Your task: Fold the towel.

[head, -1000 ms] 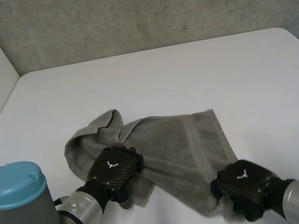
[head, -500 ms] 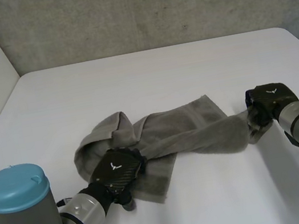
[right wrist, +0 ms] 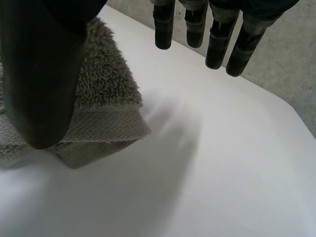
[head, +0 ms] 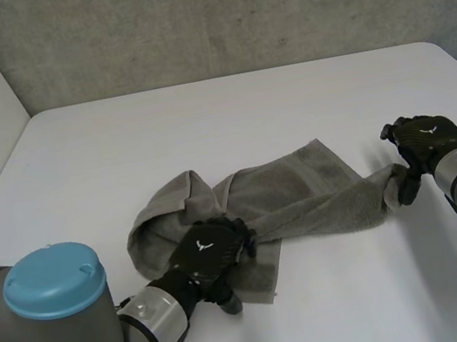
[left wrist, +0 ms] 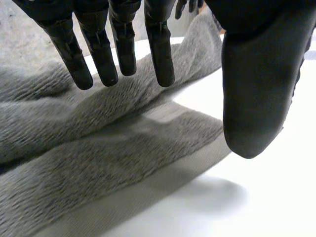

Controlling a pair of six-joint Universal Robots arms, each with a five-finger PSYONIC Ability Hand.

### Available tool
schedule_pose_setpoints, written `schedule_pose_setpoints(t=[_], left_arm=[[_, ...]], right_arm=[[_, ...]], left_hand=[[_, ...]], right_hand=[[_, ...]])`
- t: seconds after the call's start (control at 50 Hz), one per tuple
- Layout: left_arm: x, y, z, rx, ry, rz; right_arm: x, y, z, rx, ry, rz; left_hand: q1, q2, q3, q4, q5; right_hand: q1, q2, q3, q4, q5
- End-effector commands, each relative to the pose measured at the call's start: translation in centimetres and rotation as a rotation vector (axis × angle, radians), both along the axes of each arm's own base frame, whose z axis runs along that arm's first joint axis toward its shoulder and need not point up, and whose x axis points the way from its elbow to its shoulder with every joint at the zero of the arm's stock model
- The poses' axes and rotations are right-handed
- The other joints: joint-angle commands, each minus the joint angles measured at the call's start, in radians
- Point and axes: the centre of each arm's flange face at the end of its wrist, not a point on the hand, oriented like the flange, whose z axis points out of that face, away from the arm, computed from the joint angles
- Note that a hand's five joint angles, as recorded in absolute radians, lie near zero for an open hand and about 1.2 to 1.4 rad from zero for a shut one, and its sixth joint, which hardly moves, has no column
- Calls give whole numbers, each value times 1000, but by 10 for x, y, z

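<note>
The grey towel (head: 303,191) lies bunched on the white table (head: 245,115), stretched rightward. We move our left hand (head: 205,250) just over its near edge. Our right hand (head: 425,141) sits at its right corner. Both have straight fingers, clamping nothing.

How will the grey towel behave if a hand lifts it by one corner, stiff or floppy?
Probably floppy: the towel lies in soft folds and bunches, so it should sag. Its looped pile looks rough, so likely not slippery. Pushed, it would probably wrinkle rather than slide whole.
</note>
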Motion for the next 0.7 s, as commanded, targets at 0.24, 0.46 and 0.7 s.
schedule_pose_setpoints(t=[0.24,0.46,0.7], left_arm=[[-29,9,-18,28,-3,-77],[-32,7,-26,18,-30,-43],[-34,4,-27,-17,-55,-41]], right_arm=[[-14,38,8,37,-39,91],[-15,38,8,33,-19,98],[-15,39,8,30,-19,98]], left_hand=[[254,250,241,241,251],[210,206,197,197,207],[130,127,117,117,128]], right_hand=[[-68,-71,-71,-83,-59],[-68,-71,-71,-83,-59],[-68,-71,-71,-83,-59]])
